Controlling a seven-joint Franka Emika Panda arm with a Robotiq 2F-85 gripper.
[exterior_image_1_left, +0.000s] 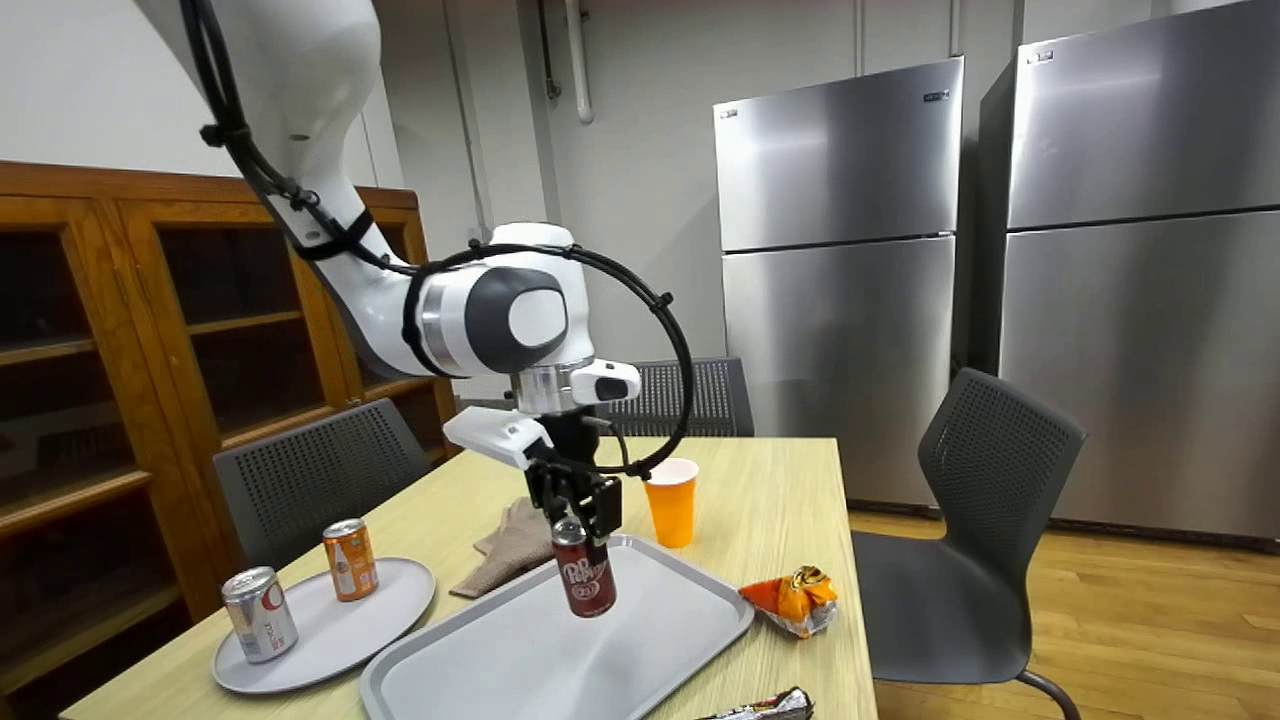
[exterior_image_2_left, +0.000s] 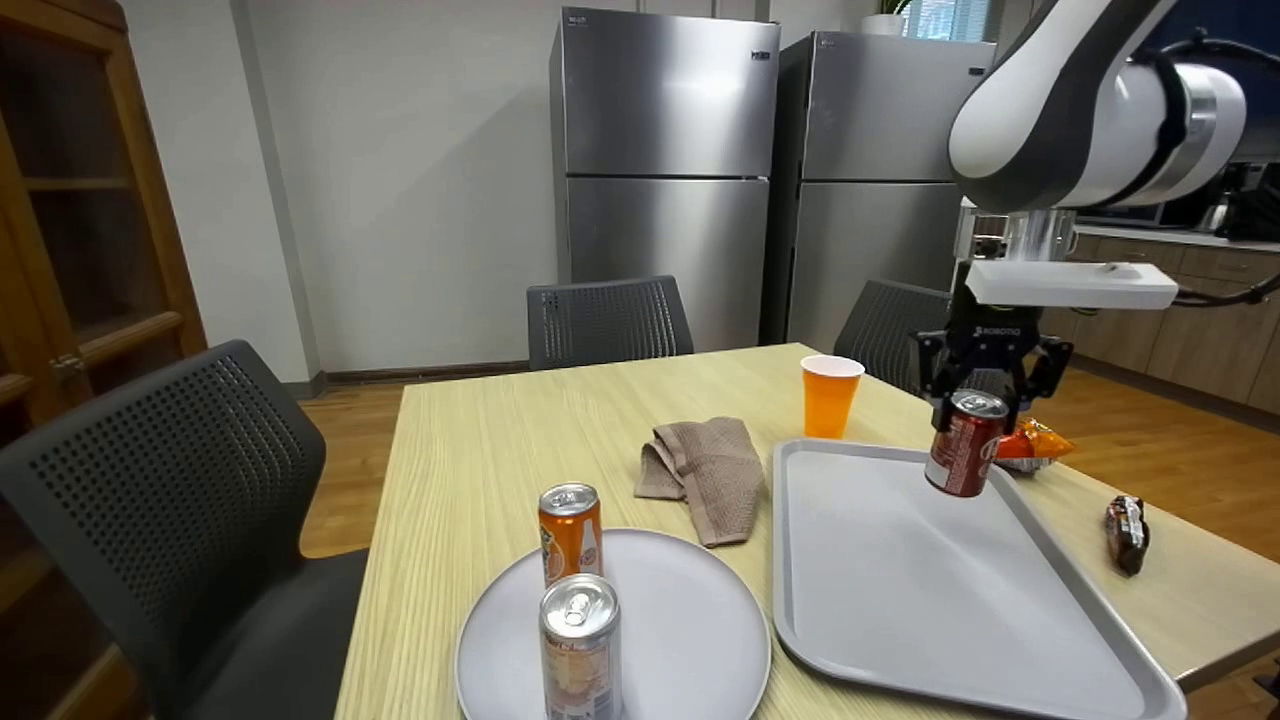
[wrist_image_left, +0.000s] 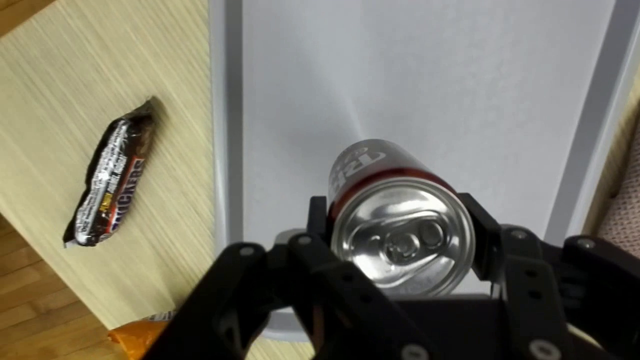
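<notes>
Clamping the red can (exterior_image_1_left: 586, 578), your tool (exterior_image_1_left: 580, 526), swung low, could topple the orange cup (exterior_image_1_left: 672, 510) at two o'clock in an exterior view

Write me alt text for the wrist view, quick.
Black jaws grip a Dr Pepper can, seen from above, over a gray tray. At picture left, a Snickers bar lies on the light wood table; part of an orange packet shows bottom left.
</notes>
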